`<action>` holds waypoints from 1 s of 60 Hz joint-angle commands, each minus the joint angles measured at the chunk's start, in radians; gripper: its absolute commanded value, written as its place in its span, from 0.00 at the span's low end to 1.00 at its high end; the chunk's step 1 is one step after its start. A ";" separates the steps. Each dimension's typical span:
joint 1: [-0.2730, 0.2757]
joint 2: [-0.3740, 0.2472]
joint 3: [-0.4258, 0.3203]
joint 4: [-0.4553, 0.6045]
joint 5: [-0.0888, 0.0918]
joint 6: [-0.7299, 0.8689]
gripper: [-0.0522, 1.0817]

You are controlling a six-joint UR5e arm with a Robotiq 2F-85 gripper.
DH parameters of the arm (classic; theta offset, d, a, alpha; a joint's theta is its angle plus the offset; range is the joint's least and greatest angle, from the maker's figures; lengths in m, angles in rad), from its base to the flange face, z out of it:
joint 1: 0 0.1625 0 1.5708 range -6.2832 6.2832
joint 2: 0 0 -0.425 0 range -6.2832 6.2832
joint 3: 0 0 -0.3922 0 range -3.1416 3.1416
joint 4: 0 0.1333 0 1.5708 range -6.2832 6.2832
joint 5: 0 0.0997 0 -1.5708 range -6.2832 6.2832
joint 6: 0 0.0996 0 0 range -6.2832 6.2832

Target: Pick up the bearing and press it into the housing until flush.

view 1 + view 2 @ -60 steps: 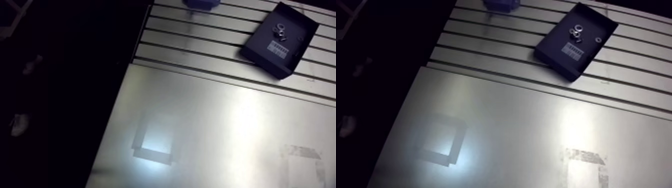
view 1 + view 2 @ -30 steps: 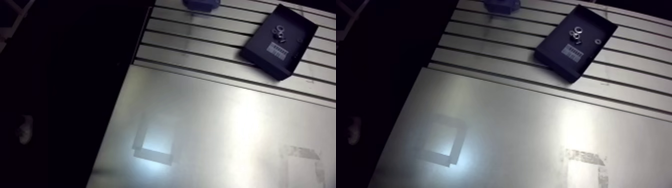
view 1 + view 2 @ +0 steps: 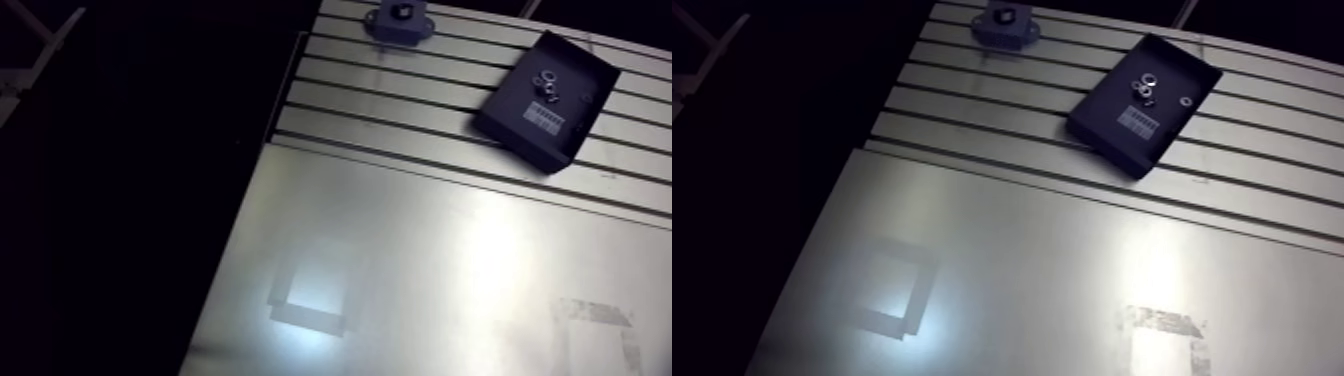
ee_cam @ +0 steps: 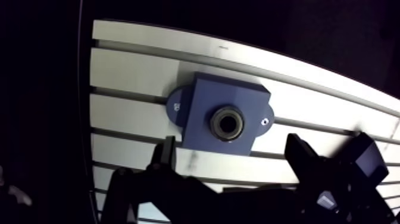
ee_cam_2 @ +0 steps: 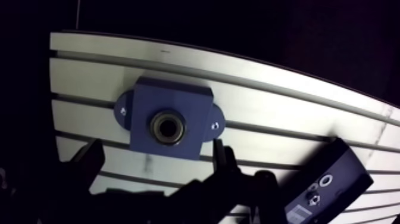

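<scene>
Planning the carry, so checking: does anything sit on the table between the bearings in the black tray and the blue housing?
Nothing visible does. Between the black tray holding the bearings and the blue housing, only bare slotted table shows. A grey ring shows inside its bore.

View shifted with arm; housing [image 3: 400,19] now wholly in arm view.

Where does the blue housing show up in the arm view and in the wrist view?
Arm view: the blue housing sits on the slotted table, at its far edge near the picture's top.
Wrist view: it lies just ahead of the open gripper.
Shared landmark: the black tray beside it.
</scene>
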 commanded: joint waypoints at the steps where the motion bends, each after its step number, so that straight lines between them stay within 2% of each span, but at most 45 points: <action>1: -0.003 -0.007 0.005 -0.009 -0.001 0.010 0.63; 2: -0.003 -0.007 0.005 -0.009 -0.001 0.010 0.63; 3: -0.003 -0.007 0.007 -0.015 -0.001 0.011 0.70; 4: -0.003 -0.007 0.007 -0.015 -0.001 0.011 0.70; 5: -0.003 -0.007 0.008 -0.024 -0.002 0.011 0.76; 6: -0.003 -0.007 0.008 -0.024 -0.002 0.011 0.76; 7: -0.003 -0.006 0.008 -0.033 -0.001 0.011 0.81; 15: -0.003 -0.005 0.017 -0.051 0.000 0.012 0.91; 39: -0.001 0.002 0.025 -0.070 0.002 0.014 0.99; 60: -0.006 -0.001 0.070 -0.088 0.000 0.012 0.99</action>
